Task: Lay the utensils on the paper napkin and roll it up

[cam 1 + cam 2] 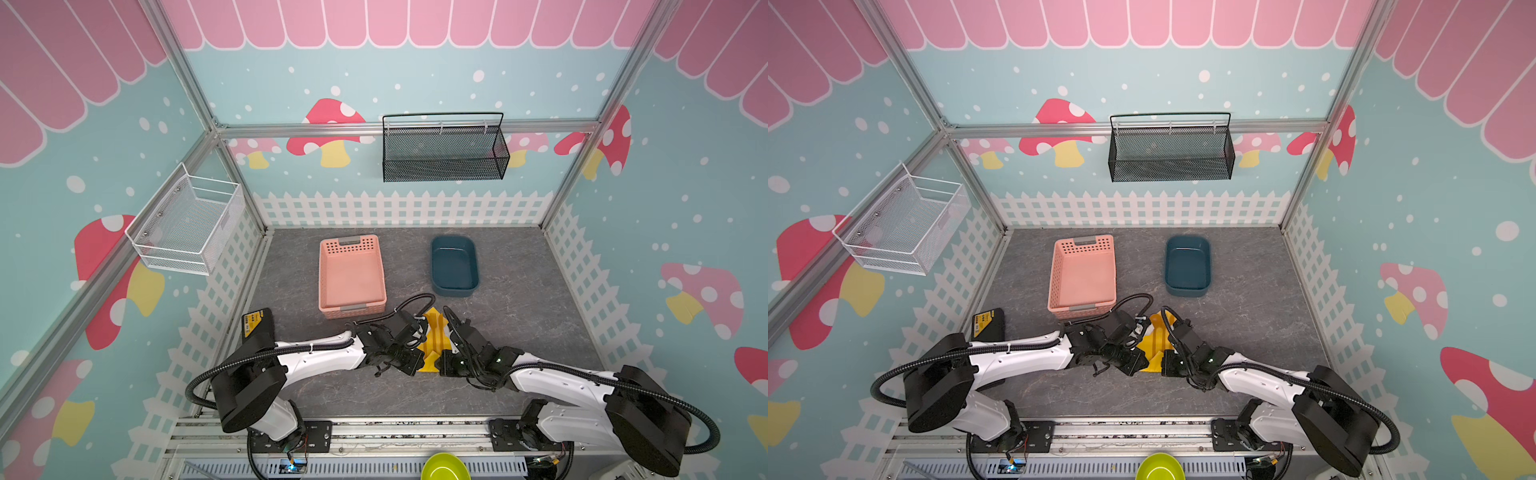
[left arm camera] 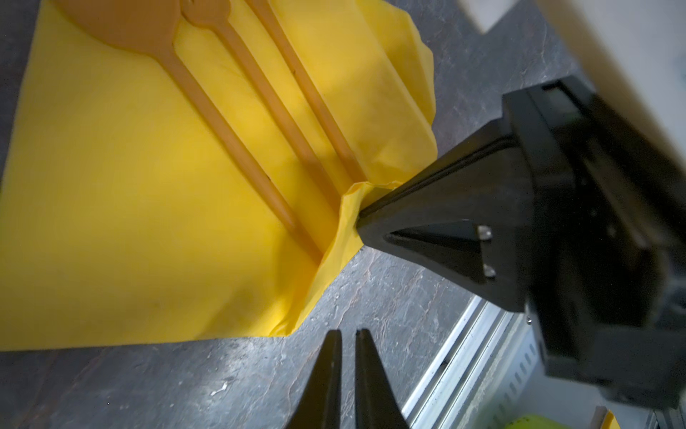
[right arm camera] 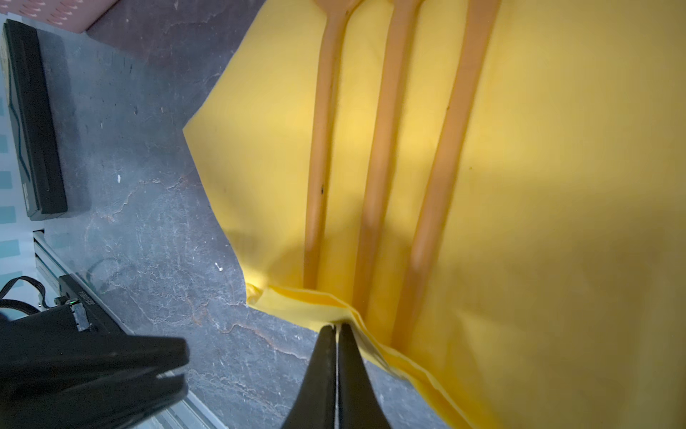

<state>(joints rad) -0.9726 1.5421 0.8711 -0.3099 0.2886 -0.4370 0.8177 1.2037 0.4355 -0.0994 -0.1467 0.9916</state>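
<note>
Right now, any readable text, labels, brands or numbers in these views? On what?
No text is legible.
Yellow label on the black box: print too small to read.
White lettering on a black arm housing in the right wrist view: blurred.
The paper napkin, utensils, pink basket, blue tub: no text seen.

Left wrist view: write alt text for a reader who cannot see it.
The right gripper pinches up the edge of a yellow paper napkin at the handle ends of three orange utensils lying side by side on it. The left gripper, slightly open and empty, hangs over the table.
</note>
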